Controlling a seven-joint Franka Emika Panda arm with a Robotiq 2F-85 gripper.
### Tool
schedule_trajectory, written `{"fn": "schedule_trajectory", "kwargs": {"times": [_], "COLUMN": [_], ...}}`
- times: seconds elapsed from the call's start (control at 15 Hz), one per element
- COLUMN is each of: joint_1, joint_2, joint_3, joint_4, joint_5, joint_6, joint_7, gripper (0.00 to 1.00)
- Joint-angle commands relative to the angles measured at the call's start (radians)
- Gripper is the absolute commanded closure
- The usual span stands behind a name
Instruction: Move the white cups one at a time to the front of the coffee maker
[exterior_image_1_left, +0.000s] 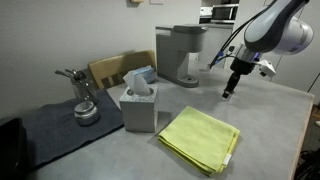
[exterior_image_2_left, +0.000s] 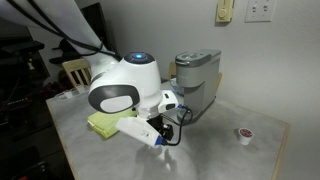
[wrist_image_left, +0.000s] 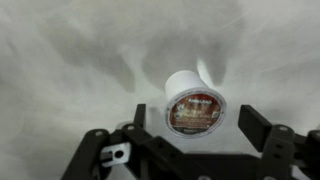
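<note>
Cup down nr coffee maker, grip off.
Wrist view: white cup (wrist_image_left: 195, 103) rests on the table (wrist_image_left: 70, 50) btwn the fingers (wrist_image_left: 140, 118), upright w/ its dark-red top toward the camera. Gaps show on both sides, so jaws stand spread and hold nothing. In an exterior view the gripper (exterior_image_1_left: 230, 93) hangs low just beside the coffee maker (exterior_image_1_left: 180, 52), at its front corner (cup too small to pick out there). Judgement: spot suits the goal, and wide jaws give clearance for a straight lift w/o knocking it. Second white cup (exterior_image_2_left: 244, 134) sits well apart, probably next.
</note>
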Motion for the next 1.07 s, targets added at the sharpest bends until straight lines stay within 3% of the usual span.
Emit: {"fn": "schedule_trajectory", "kwargs": {"times": [0.0,1.0], "joint_1": [-0.022,-0.032], "joint_2": [-0.026,-0.051], "joint_3": [0.013,-0.021], "joint_4": [-0.022,0.003], "joint_5": [0.016,0.016], "joint_6": [-0.014,0.003], "joint_7": [-0.034,-0.029], "gripper": [0.0,0.0]}}
